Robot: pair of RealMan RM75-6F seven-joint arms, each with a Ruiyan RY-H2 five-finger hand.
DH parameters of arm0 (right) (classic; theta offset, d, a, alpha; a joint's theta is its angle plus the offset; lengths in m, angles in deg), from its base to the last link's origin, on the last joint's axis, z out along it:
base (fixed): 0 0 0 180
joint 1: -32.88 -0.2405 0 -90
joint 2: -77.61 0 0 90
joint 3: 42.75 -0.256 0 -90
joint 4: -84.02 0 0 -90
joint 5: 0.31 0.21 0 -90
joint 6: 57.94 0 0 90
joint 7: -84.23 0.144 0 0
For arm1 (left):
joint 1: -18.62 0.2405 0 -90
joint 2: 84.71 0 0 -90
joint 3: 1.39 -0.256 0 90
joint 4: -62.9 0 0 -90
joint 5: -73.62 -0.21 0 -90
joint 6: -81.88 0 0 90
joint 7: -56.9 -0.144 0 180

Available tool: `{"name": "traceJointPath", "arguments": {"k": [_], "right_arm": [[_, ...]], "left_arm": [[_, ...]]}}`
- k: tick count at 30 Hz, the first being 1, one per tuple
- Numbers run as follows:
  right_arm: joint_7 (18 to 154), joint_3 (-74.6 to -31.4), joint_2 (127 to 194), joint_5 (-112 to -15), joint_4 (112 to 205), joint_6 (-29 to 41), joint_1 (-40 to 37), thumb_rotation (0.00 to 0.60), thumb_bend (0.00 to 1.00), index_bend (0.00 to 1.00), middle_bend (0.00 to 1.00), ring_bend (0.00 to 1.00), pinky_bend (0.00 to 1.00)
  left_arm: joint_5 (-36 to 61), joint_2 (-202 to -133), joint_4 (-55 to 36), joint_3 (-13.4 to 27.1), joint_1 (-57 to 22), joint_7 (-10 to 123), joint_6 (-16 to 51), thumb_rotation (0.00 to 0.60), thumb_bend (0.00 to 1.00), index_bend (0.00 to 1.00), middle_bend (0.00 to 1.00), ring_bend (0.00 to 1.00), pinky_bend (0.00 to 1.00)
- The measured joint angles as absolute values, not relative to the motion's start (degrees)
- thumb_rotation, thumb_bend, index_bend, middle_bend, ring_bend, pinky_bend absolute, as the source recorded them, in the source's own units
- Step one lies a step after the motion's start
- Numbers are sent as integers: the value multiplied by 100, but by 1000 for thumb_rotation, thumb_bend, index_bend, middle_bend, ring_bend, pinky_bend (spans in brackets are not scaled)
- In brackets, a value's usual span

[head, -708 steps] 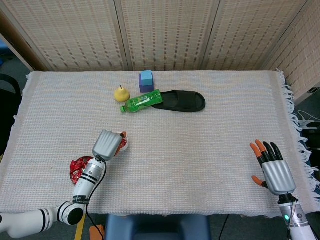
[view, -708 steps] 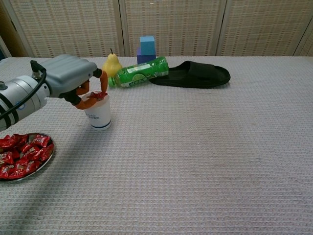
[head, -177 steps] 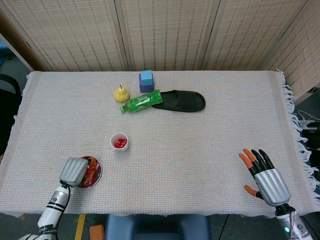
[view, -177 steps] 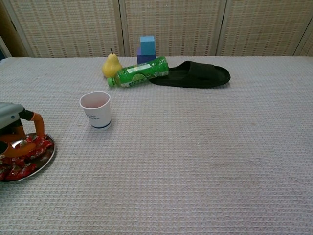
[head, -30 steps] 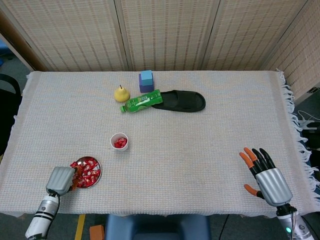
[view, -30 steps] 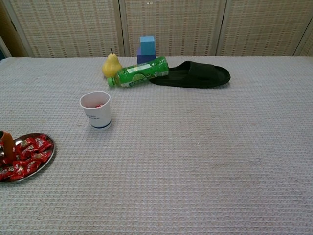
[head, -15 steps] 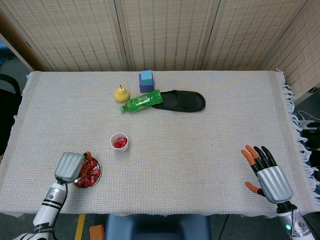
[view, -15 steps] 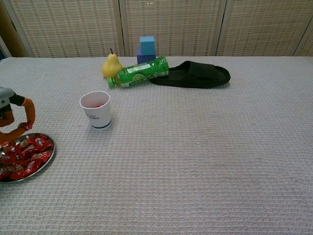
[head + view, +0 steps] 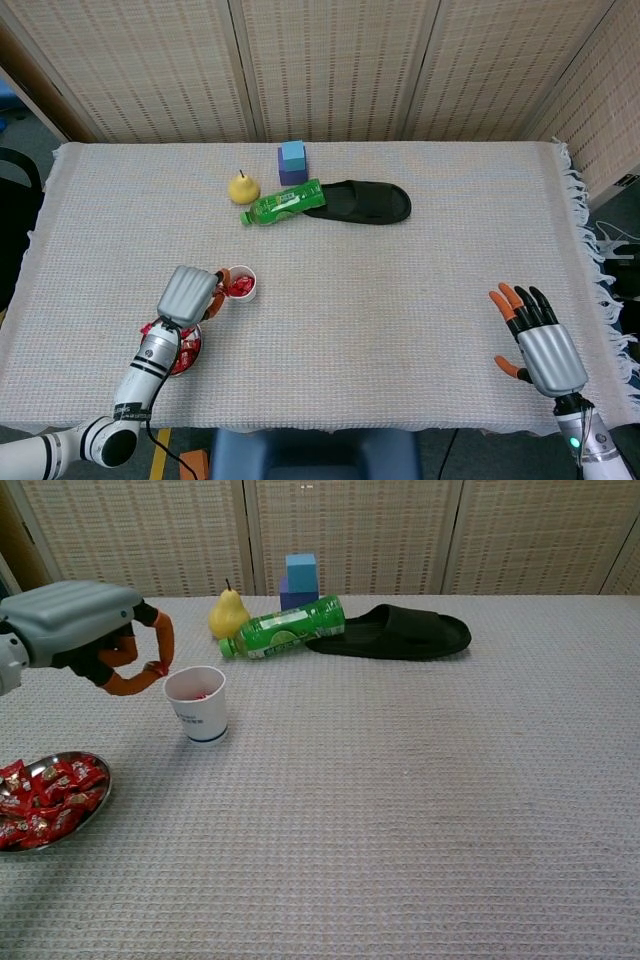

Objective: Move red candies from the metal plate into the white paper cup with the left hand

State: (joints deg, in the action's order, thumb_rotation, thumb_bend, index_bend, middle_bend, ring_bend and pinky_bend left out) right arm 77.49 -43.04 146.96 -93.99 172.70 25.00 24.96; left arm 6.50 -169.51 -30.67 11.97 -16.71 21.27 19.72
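- White paper cup [image 9: 196, 704] upright on the woven cloth [image 9: 420, 780], with red candy visible inside in the head view [image 9: 239, 284].
- Left hand [image 9: 90, 630] raised just left of the cup, fingertips [image 9: 158, 667] right at the cup's rim; thumb and a finger pinched together on a small red candy [image 9: 158, 667], other fingers curled in. Same hand in the head view [image 9: 190, 293], just beside the cup on its left.
- Metal plate [image 9: 95, 796] left of and nearer than the cup, heaped with red candies [image 9: 42, 792]; partly hidden under the left forearm in the head view [image 9: 189, 356].
- Right hand [image 9: 536, 340] far right of the cup, near the cloth's right edge, fingers spread apart and holding nothing; seen in the head view only.
- Yellow pear [image 9: 228, 613] behind the cup, upright.
- Green bottle [image 9: 285, 627] lying on its side behind and right of the cup, cap end just beside the pear.
- Black slipper [image 9: 395, 632] farther right of the cup, its heel end touching or nearly touching the bottle.
- Blue block [image 9: 301, 572] stacked on a purple block [image 9: 288, 595] behind the bottle, farther from the cup than the pear.
- Woven screen panels [image 9: 350, 530] behind everything, beyond the far edge of the cloth.
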Motion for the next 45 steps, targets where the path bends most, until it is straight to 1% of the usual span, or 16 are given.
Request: {"name": "traceJointPath", "arguments": {"k": [5, 10, 11, 16, 18, 21, 23, 28, 31, 35, 39, 45], "right_arm": [[7784, -4359, 14677, -9263, 17259, 2445, 2477, 600, 59, 0, 0, 0, 0], [7819, -4376, 14649, -9227, 17259, 2471, 2490, 600, 59, 0, 0, 0, 0], [7826, -4378, 14644, -9220, 17258, 2475, 2492, 600, 59, 0, 0, 0, 0], [7821, -4368, 14642, -9232, 17263, 2479, 2491, 600, 59, 0, 0, 0, 0], [7818, -4369, 14645, -9228, 17262, 2476, 2489, 600, 59, 0, 0, 0, 0], [7808, -4366, 14650, -9224, 17263, 2453, 2478, 600, 59, 0, 0, 0, 0], [7799, -4362, 14652, -9231, 17268, 2454, 2476, 600, 59, 0, 0, 0, 0], [7811, -4341, 14654, -9270, 17266, 2453, 2469, 600, 60, 0, 0, 0, 0], [7823, -4312, 14649, -9339, 17274, 2475, 2470, 600, 59, 0, 0, 0, 0], [7827, -4261, 14641, -9465, 17292, 2553, 2489, 600, 59, 0, 0, 0, 0], [7818, -4202, 14645, -9577, 17302, 2580, 2494, 600, 59, 0, 0, 0, 0], [7786, -4150, 14655, -9669, 17308, 2590, 2494, 600, 59, 0, 0, 0, 0]], "left_arm": [[865, -17230, -2708, 1316, -2013, 2057, 2180, 600, 439, 477, 1000, 1000, 1000], [971, -17390, -2443, 1294, -2189, 1954, 2235, 600, 436, 465, 1000, 1000, 1000], [1017, -17413, -2398, 1274, -2210, 1937, 2251, 600, 436, 443, 1000, 1000, 1000], [1130, -17492, -2239, 1196, -2285, 1936, 2275, 600, 436, 228, 1000, 1000, 1000], [1129, -17494, -2231, 1165, -2298, 1979, 2260, 600, 432, 161, 1000, 1000, 1000], [1098, -17473, -2279, 1135, -2305, 2029, 2208, 600, 424, 120, 1000, 1000, 1000], [1066, -17437, -2346, 1114, -2293, 2068, 2163, 600, 424, 125, 1000, 1000, 1000], [903, -17237, -2694, 990, -2164, 2156, 1965, 600, 423, 191, 1000, 1000, 1000], [711, -17028, -3035, 782, -1958, 2264, 1764, 600, 420, 223, 1000, 1000, 1000], [455, -16749, -3321, 324, -1525, 2494, 1472, 600, 414, 229, 1000, 1000, 1000], [323, -16579, -3364, -8, -1183, 2742, 1305, 600, 414, 246, 1000, 1000, 1000], [356, -16538, -3040, -198, -898, 2803, 1218, 600, 416, 225, 1000, 1000, 1000]]}}
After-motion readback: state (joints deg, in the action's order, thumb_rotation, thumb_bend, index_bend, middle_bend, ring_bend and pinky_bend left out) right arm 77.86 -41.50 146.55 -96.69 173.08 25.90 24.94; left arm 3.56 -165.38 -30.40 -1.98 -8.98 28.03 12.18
